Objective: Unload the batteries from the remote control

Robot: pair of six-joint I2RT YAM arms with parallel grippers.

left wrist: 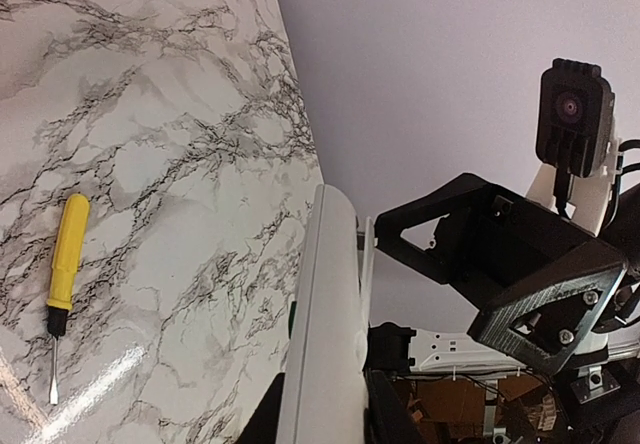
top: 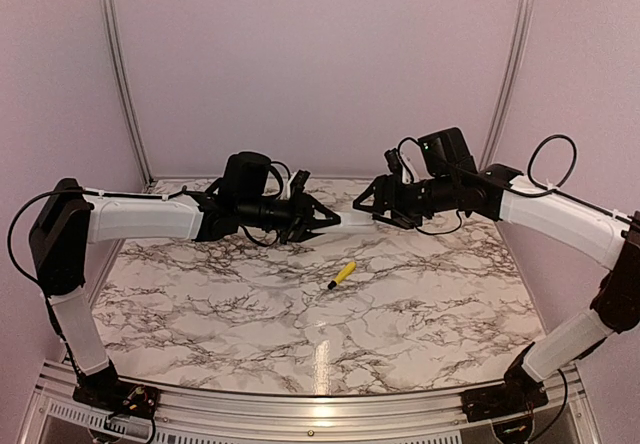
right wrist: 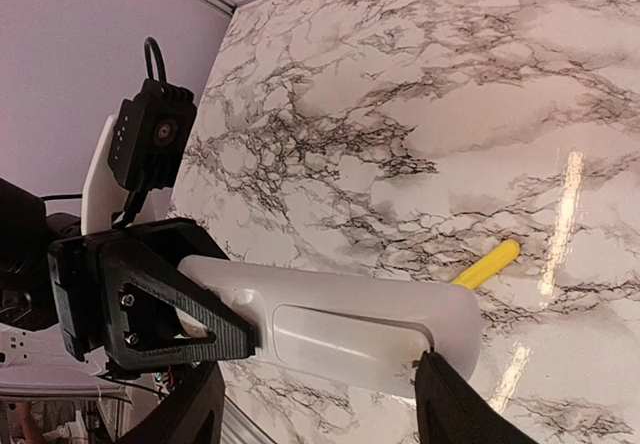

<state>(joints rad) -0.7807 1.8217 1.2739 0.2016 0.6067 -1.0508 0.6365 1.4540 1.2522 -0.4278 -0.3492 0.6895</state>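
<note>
A: Where is the remote control (top: 355,216)?
B: Held in the air above the table (top: 420,294), between both arms. The left tool (top: 325,221) is clamped on one end, the right tool (top: 362,207) is still open around the other.
A: Batteries?
B: Cannot tell. A yellow screwdriver (top: 341,274) lies on the marble below, apart from both.

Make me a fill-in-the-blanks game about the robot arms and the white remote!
1. The remote control is held up in the air between ____ grippers.
2. The screwdriver lying on the table has a ____ handle.
3. The table top looks like ____.

Missing words: two; yellow; marble
</note>
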